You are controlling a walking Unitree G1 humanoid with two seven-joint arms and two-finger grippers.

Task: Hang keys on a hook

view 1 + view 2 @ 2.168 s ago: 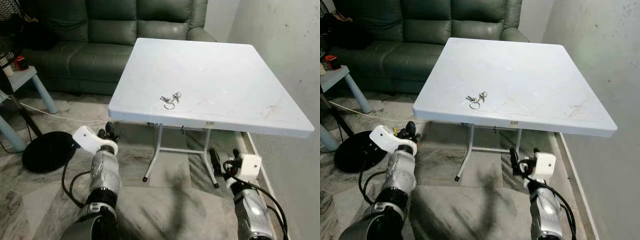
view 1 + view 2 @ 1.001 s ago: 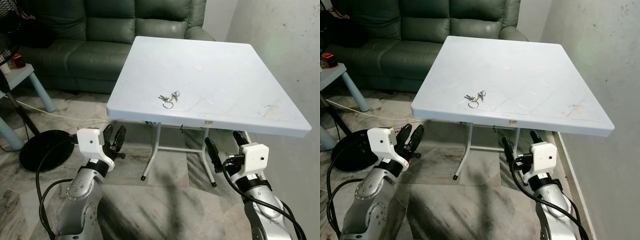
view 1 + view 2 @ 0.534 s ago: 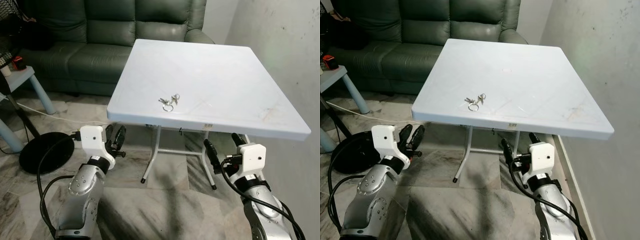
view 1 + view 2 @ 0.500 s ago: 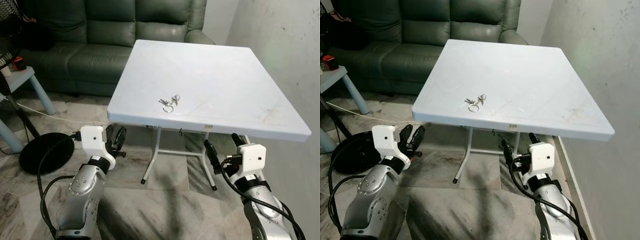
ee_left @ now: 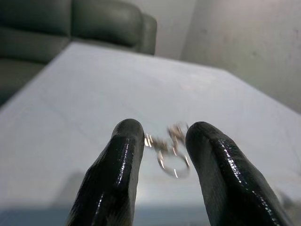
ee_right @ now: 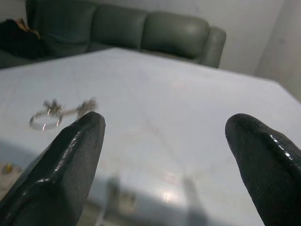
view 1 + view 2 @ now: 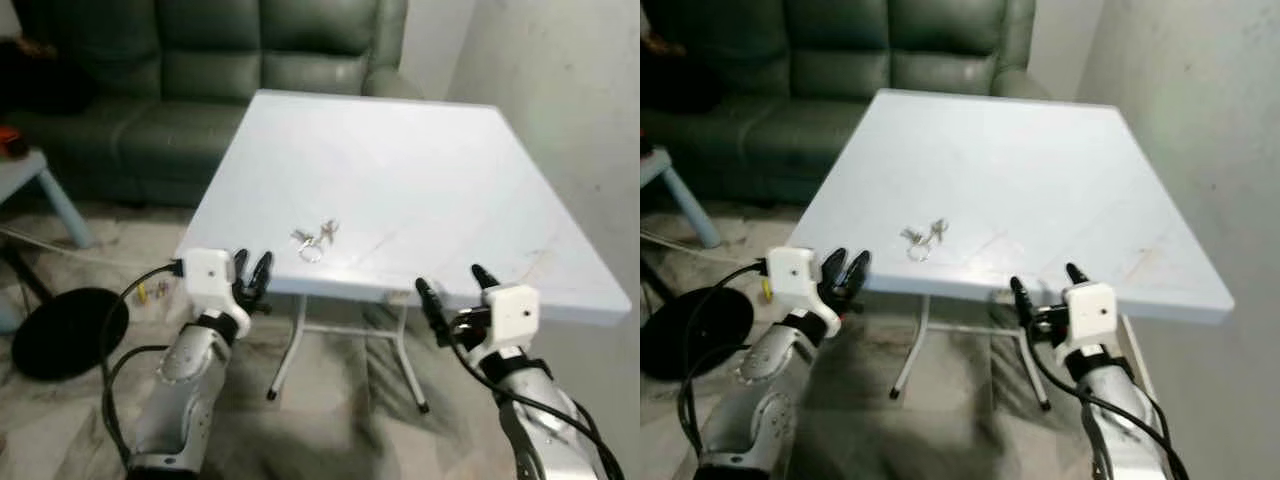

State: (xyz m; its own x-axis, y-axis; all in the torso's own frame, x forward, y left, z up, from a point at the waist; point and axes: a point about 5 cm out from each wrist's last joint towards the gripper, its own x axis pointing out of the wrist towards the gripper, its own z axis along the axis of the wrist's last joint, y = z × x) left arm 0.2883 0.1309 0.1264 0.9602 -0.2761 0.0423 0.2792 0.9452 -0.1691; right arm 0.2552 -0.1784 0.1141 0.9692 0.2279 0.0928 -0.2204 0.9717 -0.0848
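A small bunch of silver keys on a ring [image 7: 313, 240] lies on the white folding table [image 7: 400, 150], near its front edge toward the left. My left gripper [image 7: 251, 271] is raised at the table's front left edge, a short way from the keys, its fingers slightly parted and empty. In the left wrist view the keys [image 5: 168, 148] show between and beyond the two fingers [image 5: 116, 160]. My right gripper [image 7: 450, 283] hovers at the front edge further right, open wide. The right wrist view has the keys [image 6: 56, 111] off to one side.
A dark green sofa [image 7: 190, 70] stands behind the table. A pale blue side table [image 7: 25, 175] and a black round fan base [image 7: 60, 330] are on the floor at the left. A grey wall [image 7: 570, 120] runs along the right.
The camera has moved closer to the table and the picture is blurred. Both grippers have risen from below the tabletop to its front edge.
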